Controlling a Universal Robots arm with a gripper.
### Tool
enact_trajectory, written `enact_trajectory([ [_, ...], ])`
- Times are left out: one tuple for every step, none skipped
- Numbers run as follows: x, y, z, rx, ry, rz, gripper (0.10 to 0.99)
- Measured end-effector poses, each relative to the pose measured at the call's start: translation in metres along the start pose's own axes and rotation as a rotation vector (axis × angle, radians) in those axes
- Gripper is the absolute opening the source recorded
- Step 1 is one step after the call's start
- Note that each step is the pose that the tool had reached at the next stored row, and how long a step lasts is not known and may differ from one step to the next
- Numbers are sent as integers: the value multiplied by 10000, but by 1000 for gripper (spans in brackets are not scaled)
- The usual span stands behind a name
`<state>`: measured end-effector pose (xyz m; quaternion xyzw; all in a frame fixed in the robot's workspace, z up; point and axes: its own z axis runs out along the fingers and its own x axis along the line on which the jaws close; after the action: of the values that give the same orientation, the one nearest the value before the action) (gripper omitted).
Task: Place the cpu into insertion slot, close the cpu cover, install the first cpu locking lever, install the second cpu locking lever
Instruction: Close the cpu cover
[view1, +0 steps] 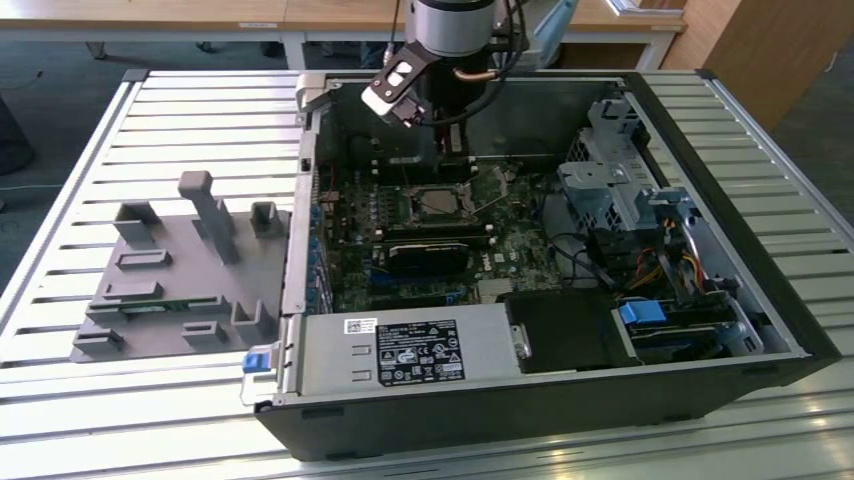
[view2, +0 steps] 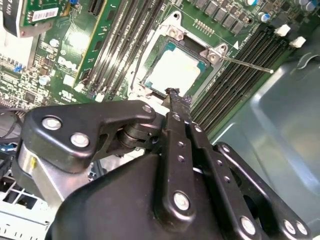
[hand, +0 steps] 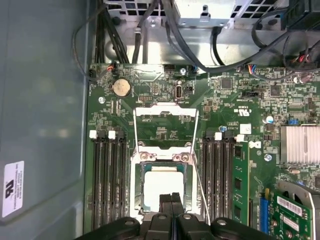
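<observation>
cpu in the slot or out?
In. In both wrist views the cpu lies flat inside the rim of the insertion slot. The gripper is close by, shut and holding nothing.

Open computer case (view1: 534, 420) on slatted table (view1: 80, 200); grey fixture tray (view1: 174, 285) beside it, exterior view's left.
</observation>
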<state>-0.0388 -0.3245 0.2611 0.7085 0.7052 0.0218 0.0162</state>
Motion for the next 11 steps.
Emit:
enact_trajectory([
  [-10, 0, 0, 0, 0, 3, 106],
  [-22, 0, 0, 0, 0, 5, 106],
  [-34, 0, 0, 0, 1, 6, 106],
  [-46, 0, 0, 0, 1, 8, 106],
  [-55, 0, 0, -1, 1, 10, 106],
  [-66, 0, 0, -1, 0, 11, 106],
  [-72, 2, 0, 0, 0, 11, 106],
  [-76, 9, 0, -1, 1, 11, 106],
  [-78, 20, 1, 0, 1, 12, 106],
  [-78, 34, 2, 2, 0, 12, 106],
  [-79, 53, 2, 3, -1, 12, 106],
])
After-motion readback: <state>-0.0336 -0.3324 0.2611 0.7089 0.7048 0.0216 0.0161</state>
